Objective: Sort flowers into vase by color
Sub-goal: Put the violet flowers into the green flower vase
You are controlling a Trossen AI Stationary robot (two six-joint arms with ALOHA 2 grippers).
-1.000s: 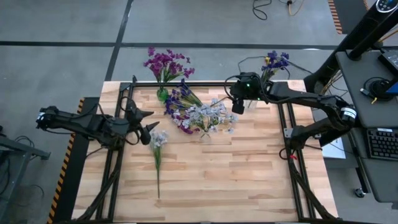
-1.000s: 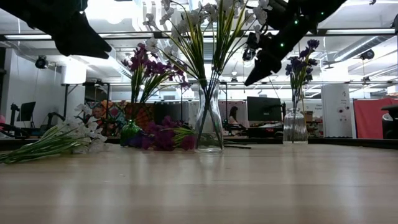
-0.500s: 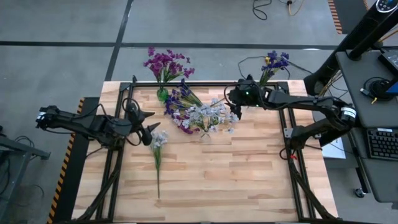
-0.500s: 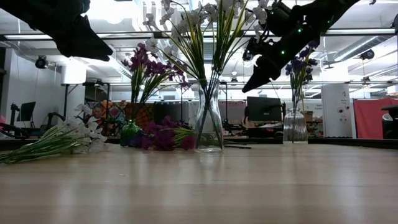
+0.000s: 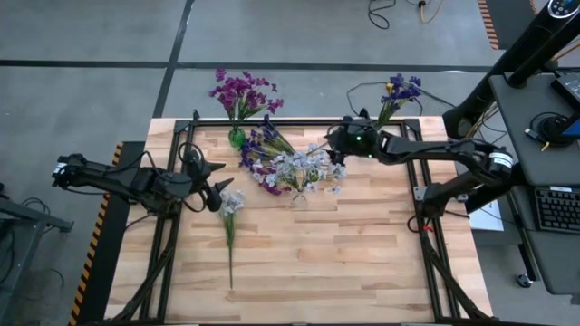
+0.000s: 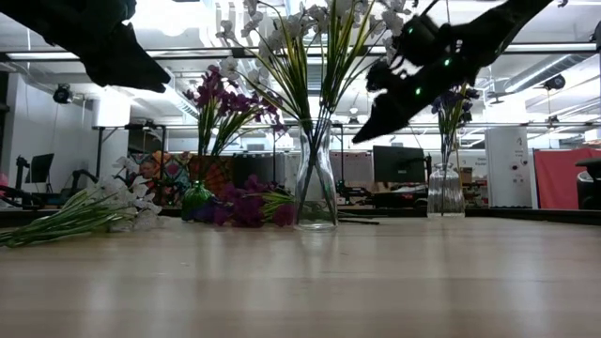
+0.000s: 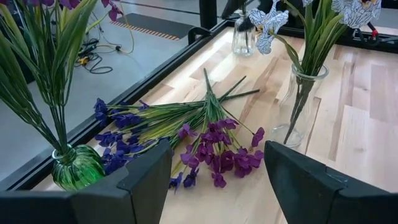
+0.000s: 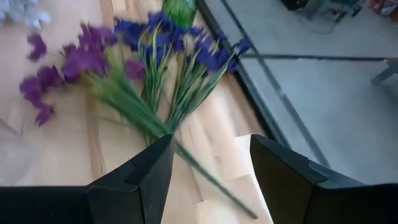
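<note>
The wooden table carries everything, and the clear glass vase near its middle serves as the landmark. That vase already holds the pale white-lavender flowers.

Just beside it, toward the far-left of the table, a loose bundle of magenta-purple and blue-violet flowers lies flat with its stems fanned out. Beyond that bundle stands a green vase with magenta sprays. Well to the other side of the clear vase, at the table's far edge, a second clear vase holds blue-violet sprays. A single pale spray lies on the boards on the clear vase's near-left side.

The right gripper hangs above the table just past the clear vase's blossoms, fingers spread with nothing between them, looking down on the loose bundle. The left gripper waits by the single pale spray, its fingers likewise apart and empty.

These sprays look very light, with thin stems that probably bend and roll under a pinch, and soft blossom heads that would crush or snag. The bare green stem, somewhat below the blossoms, seems the sound place to grip; taking one stem from the overlapping fan without dragging its neighbours looks like the delicate part.
</note>
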